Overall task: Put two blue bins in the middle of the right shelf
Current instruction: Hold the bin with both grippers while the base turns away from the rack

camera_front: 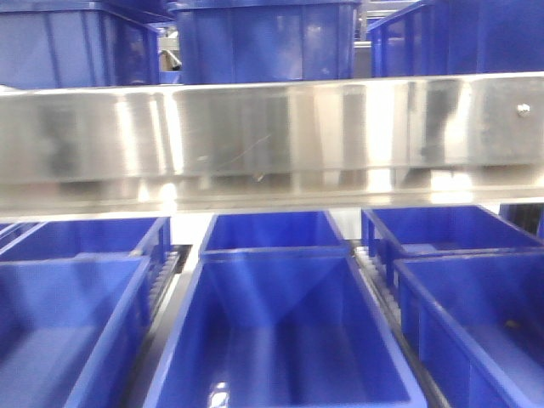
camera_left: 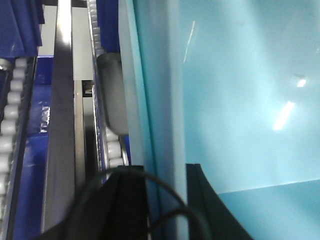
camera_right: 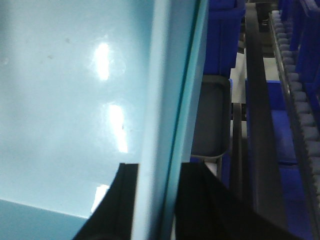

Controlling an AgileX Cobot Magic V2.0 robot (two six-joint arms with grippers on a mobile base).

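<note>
- Left gripper (camera_left: 165,172), bottom centre of the left wrist view: black fingers sit either side of the pale blue bin (camera_left: 240,75) wall, clamped on it.
- Right gripper (camera_right: 157,172), bottom centre of its own view: same pinch on the opposite wall.
- The bin hangs between my two arms, neither one nearer. Both rims run straight up the frame, so I judge its long axis points ahead, along the roller track (camera_left: 112,145).
- Front view shows no pale bin, only the steel beam (camera_front: 272,136) and dark blue crates (camera_front: 289,340).
- Can't tell if a second bin is nested inside.

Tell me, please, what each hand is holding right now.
Left hand: closed on the pale blue bin's wall.
Right hand: closed on the pale blue bin's wall.
</note>
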